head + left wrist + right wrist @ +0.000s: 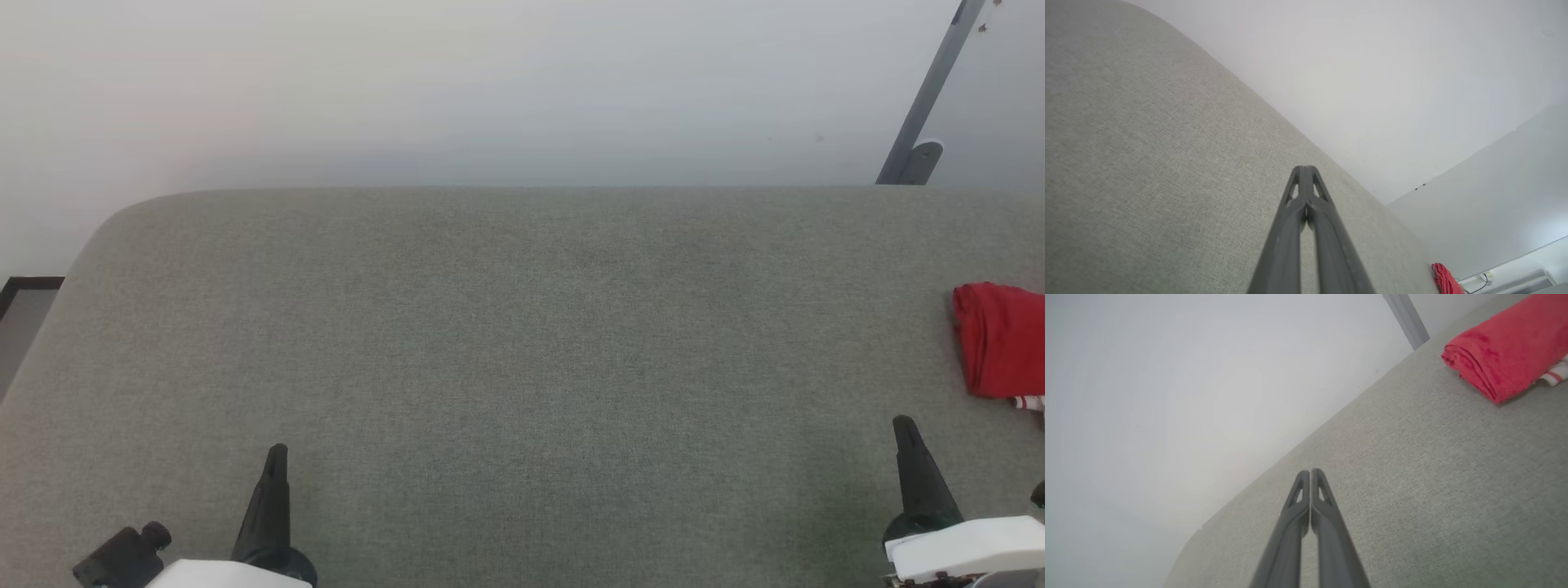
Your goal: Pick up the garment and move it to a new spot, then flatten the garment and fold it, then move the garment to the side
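The desk (522, 367) takes up most of the head view. It has a grey woven cover and a rounded far-left corner, and its broad middle is bare. Behind its far edge stands a pale wall (490, 82). A slanted grey post (927, 98) rises against the wall near the far-right corner.

The garment (1000, 339) lies folded into a thick red bundle at the desk's right side, about midway between the far and near edges, and the picture's border cuts it off. Its rounded folded edge faces the desk's middle and runs from far to near. The bundle's reach toward the right edge is out of frame, so its long axis cannot be told. The right wrist view brings the garment (1502, 347) much closer and shows the stacked layers at that fold, which the head view blurs together. It also shows a white-and-red striped trim (1553, 373) poking out at the near end. The left wrist view shows the garment (1445, 279) as a small red sliver far along the desk.

The left claw (276, 457) is near the desk's near edge on the left, and the right claw (902, 425) is near that edge on the right, just short of the garment. Both are clenched and grasp nothing. Each wrist view shows the tips pressed together, on the left claw (1305, 168) and on the right claw (1310, 471).
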### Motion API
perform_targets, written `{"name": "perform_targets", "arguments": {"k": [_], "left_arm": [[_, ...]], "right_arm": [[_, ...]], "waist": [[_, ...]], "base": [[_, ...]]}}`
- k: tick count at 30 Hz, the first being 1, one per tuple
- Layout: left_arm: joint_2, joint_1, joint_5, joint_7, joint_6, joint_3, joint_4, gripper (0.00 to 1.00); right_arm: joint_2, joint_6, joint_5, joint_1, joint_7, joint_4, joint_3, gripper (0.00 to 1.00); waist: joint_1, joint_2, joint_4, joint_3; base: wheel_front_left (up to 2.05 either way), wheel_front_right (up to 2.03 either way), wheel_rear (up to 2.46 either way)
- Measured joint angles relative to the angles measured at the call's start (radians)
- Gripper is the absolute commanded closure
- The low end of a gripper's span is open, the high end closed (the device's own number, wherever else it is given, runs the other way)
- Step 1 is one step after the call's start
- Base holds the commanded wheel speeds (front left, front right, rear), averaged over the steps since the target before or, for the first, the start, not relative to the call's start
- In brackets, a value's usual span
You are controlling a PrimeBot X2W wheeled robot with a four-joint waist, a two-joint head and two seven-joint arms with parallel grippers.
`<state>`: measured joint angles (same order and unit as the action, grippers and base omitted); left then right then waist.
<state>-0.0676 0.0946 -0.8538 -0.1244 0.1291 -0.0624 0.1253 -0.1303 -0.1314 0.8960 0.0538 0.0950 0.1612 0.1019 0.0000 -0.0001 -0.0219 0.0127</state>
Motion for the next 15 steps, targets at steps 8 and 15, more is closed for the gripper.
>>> {"name": "perform_targets", "arguments": {"k": [8, 15], "left_arm": [[-0.002, -0.021, -0.097, 0.025, 0.0, 0.0, 0.014, 1.0], [-0.004, -0.043, -0.179, 0.044, 0.0, 0.0, 0.027, 1.0]], "right_arm": [[0.008, 0.0, 0.089, -0.019, -0.025, 0.008, 0.001, 1.0], [0.017, 0.0, 0.162, -0.035, -0.044, 0.017, 0.002, 1.0]], "waist": [[0.0001, 0.0, 0.002, -0.001], [0.0001, 0.0, 0.004, -0.003]], "base": [[0.0, 0.0, 0.0], [0.0, 0.0, 0.0]]}}
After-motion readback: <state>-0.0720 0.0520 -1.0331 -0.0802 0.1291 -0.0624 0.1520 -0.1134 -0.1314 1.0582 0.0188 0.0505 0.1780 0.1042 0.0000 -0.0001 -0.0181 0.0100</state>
